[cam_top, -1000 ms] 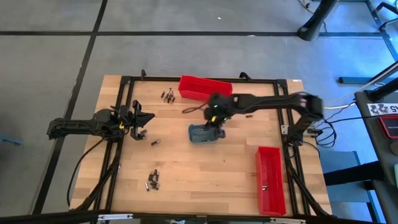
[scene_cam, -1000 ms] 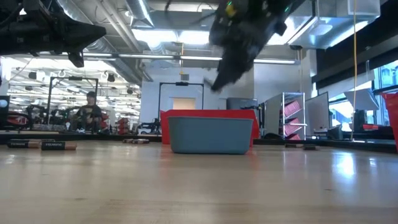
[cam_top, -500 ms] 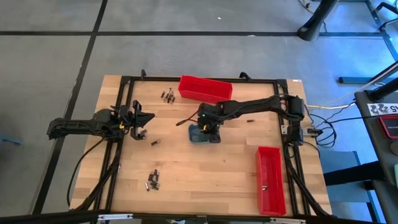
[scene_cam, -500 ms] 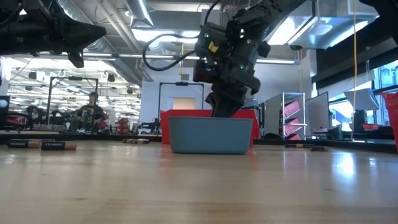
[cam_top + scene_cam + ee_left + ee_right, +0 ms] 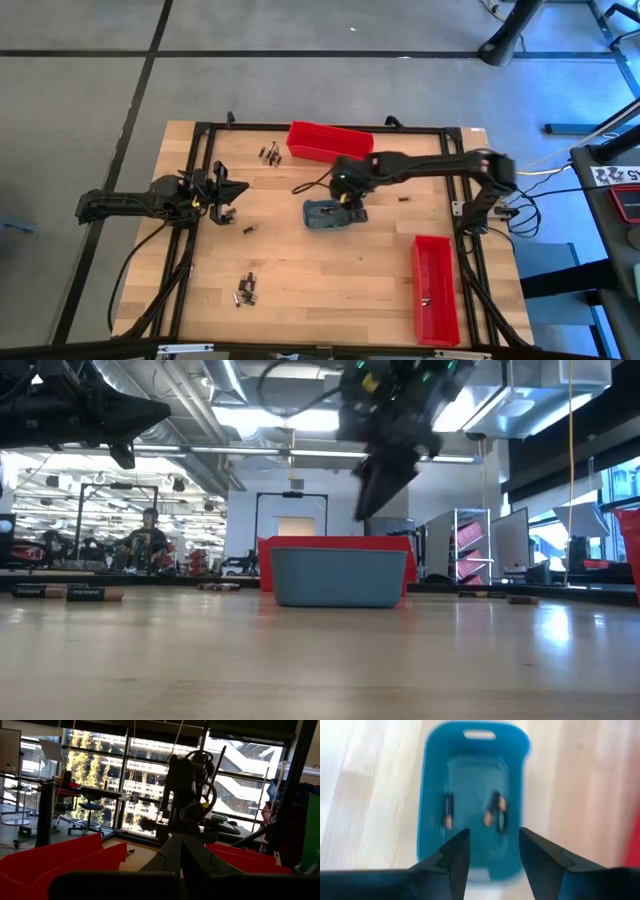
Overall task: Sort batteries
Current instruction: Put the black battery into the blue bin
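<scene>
Risen from the blue tray (image 5: 326, 216), right jaws (image 5: 490, 851) hang spread, empty, above three batteries (image 5: 496, 811); left jaws unclear

left gripper (image 5: 228, 197): parked at left edge | right gripper (image 5: 490, 851): fingers apart, raised mid-table

Both arms are slim, dark, jointed metal links with black cables looping from their wrists. The left arm's black two-finger gripper (image 5: 228, 196) carries small yellow marks by its wrist, and the right arm's black two-finger gripper (image 5: 490, 852) has tapered, wedge-shaped fingers (image 5: 455, 855). Near its wrist sit a tiny green light and yellow tags.
</scene>
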### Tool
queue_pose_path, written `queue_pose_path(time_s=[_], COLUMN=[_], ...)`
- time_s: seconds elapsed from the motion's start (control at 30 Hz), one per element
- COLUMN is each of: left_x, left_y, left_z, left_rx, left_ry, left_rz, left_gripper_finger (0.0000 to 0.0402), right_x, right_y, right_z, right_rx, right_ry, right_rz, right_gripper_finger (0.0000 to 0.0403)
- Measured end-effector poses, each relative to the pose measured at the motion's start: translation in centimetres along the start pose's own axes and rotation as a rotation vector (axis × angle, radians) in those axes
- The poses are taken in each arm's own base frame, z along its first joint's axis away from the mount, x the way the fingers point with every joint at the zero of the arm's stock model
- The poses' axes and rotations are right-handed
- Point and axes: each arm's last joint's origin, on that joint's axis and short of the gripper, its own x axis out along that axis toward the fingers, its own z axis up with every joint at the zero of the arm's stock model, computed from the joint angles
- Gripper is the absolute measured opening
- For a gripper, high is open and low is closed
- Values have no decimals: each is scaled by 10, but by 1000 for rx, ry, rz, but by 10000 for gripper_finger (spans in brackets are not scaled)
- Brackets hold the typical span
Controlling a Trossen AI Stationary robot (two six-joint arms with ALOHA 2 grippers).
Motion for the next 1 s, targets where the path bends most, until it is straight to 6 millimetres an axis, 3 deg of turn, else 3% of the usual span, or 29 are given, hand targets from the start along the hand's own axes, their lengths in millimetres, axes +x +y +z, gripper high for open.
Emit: queue_pose_path(time_s=[0.17,0.27,0.4,0.63,0.83,1.0], left_x=[0,0,0,0,0,0], left_y=[0,0,0,0,0,0], left_z=[0,0,0,0,0,0], left_rx=[10,10,38,68,70,66], left_ry=[-1,-2,-2,-2,-2,-2], left_rz=[0,0,0,1,1,1], left_gripper_finger=[1,1,1,1,1,1], right_x=[-43,-53,-39,0,13,17], right_y=[5,3,5,20,17,3], right_z=[-21,-40,-77,-136,-154,-164], right_rx=[68,176,294,309,247,271], right_ry=[113,186,353,563,610,566], right_rz=[6,-2,9,23,-168,-143], right_gripper_finger=[155,154,154,154,154,154])
